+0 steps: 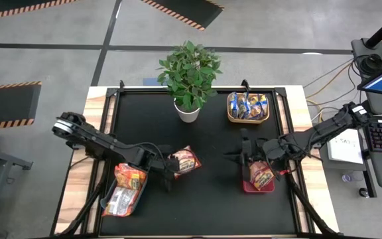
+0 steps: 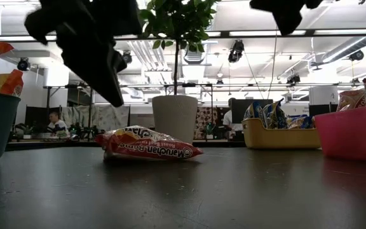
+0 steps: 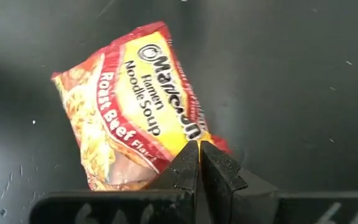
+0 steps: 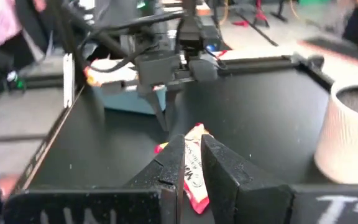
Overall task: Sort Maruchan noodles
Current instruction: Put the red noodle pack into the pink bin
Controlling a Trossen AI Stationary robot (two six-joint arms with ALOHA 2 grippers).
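The black surface point(image 1: 204, 199) carries one loose red Maruchan packet point(image 1: 186, 160) lying flat just beside the left end effector point(image 1: 168, 164). A grey-blue bin point(image 1: 126, 192) sits close by to the left of that end effector, a red bin point(image 1: 249, 184) under the right end effector point(image 1: 244, 159), a white plant pot point(image 1: 187, 111) and a yellow basket point(image 1: 248, 117) farther off.

The left arm reaches from the left edge of the table toward the middle, its elbow low and its wrist bent down. The left gripper point(image 1: 170, 174) hangs just above the table surface, and its two fingers point(image 3: 188, 168) are pressed fully together with nothing between them. The right arm comes in from the right side, stretched inward. The right gripper point(image 1: 245, 159) is raised higher, with its fingers point(image 4: 219, 163) almost closed, leaving only a thin gap.
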